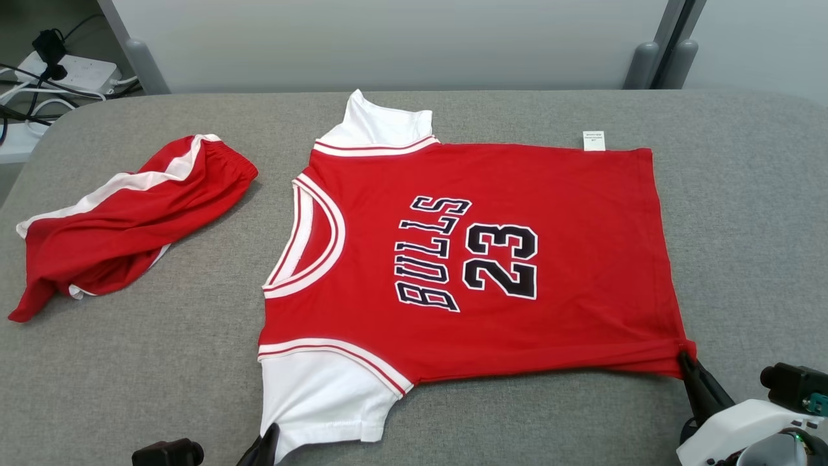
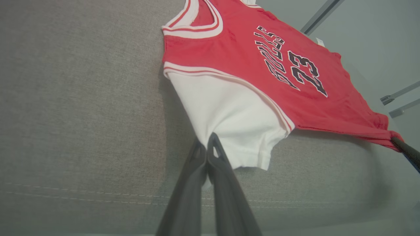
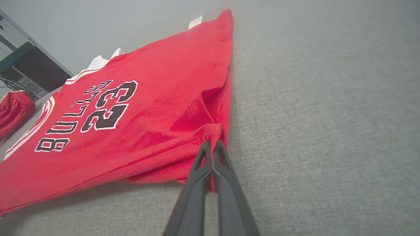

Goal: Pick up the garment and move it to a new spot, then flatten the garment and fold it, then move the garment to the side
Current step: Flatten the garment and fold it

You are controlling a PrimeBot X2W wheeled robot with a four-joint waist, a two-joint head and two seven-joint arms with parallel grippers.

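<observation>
The garment [image 1: 479,259] is a red jersey with white sleeves, "BULLS 23" on its chest, spread flat on the grey padded table with its neck to the left. My left gripper [image 1: 270,435] is shut on the near white sleeve's edge [image 2: 229,127]; its fingertips [image 2: 207,144] pinch the cloth. My right gripper [image 1: 684,360] is shut on the jersey's near hem corner [image 3: 213,131], which is bunched and slightly lifted between the fingertips [image 3: 211,146]. The right gripper's dark finger [image 2: 405,150] also shows at the right edge of the left wrist view.
Red shorts with white stripes [image 1: 129,220] lie crumpled at the table's left side. A power strip and cables [image 1: 58,77] sit beyond the far left corner. A pale wall panel [image 1: 388,39] stands behind the table [image 1: 744,226].
</observation>
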